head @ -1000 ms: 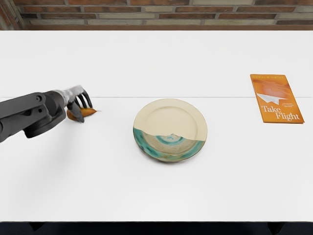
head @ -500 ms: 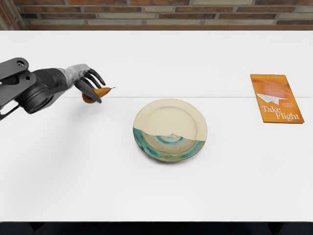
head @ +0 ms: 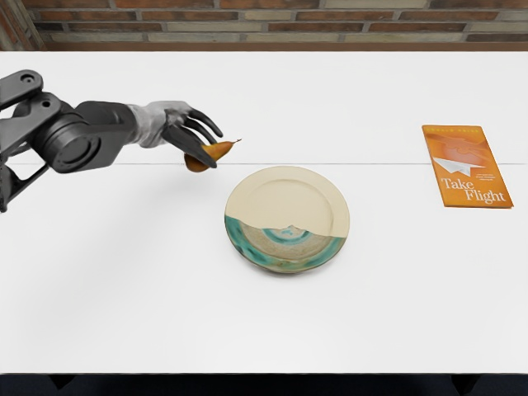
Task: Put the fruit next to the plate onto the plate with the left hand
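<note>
We are gripping the orange-brown fruit point(head: 216, 151) in our left hand point(head: 181, 132), the dark fingers point(head: 202, 125) curling around it. It is hanging above the white surface point(head: 165, 289), just left of the plate point(head: 285, 198), not yet on it. An orange book point(head: 464, 165) is lying well apart.

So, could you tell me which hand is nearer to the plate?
Left. The left hand, holding the fruit, is just up-left of the plate, short of its rim in this view. The right hand is out of view.
</note>
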Robot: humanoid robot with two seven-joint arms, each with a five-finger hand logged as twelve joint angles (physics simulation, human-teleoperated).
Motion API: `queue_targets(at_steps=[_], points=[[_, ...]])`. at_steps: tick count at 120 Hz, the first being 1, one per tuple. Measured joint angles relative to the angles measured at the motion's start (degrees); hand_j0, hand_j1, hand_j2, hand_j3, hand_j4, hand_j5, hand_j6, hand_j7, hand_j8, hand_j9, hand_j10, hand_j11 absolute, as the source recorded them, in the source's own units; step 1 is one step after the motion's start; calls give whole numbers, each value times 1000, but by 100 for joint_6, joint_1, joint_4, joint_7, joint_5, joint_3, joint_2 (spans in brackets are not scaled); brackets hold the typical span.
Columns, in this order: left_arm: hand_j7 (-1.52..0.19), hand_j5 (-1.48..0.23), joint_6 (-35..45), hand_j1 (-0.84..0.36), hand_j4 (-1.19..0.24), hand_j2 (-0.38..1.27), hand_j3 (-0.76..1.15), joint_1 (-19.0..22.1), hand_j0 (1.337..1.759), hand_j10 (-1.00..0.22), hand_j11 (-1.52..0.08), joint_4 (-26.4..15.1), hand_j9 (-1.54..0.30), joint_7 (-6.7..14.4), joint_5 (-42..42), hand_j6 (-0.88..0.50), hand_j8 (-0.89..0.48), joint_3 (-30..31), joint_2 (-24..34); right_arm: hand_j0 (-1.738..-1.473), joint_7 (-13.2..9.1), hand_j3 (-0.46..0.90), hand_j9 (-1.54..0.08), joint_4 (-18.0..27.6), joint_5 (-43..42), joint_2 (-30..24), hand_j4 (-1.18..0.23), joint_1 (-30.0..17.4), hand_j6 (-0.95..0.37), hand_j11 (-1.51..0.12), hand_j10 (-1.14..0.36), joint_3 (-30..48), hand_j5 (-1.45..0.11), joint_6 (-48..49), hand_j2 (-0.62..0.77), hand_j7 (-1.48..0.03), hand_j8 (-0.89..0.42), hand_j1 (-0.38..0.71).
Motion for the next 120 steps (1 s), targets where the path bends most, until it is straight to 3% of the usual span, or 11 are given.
queue_targets(at_steps=[33,45,87,107,120], points=[[-884,-880,-976,-352,-680,388,0,6,1657,-559,-873,-17,-880,1,-559,-620,-555,-215,-241,-1658,0,0,-20,0,0,0,-15,0,-15,-20,-15,0,-20,2,-3,-20,-15,-331],[-889,-885,-1158,-395,-676,514,0,17,1658,-547,-872,-23,-886,0,-657,-627,-546,-194,-430,-1658,0,0,-20,0,0,0,-15,0,-15,-20,-15,-1,-20,3,-3,-20,-15,-331],[-863,-855,-1372,-367,-656,417,0,57,1658,-532,-850,-26,-852,-2,-687,-635,-535,-52,-806,-1658,0,0,-20,0,0,0,-15,0,-15,-20,-15,-1,-20,4,-3,-20,-15,-331],[-459,-456,-1751,-39,-350,197,0,14,1658,-295,-453,-20,-454,-3,-662,-340,-296,11,-779,-1658,0,0,-20,0,0,0,-15,0,-15,-20,-15,-1,-20,3,-3,-20,-15,-331],[-279,-277,-2100,113,-213,117,0,52,1658,-181,-276,-18,-276,-3,-704,-208,-182,-243,-744,-1658,0,0,-20,0,0,0,-15,0,-15,-20,-15,-1,-20,3,-3,-20,-15,-331]])
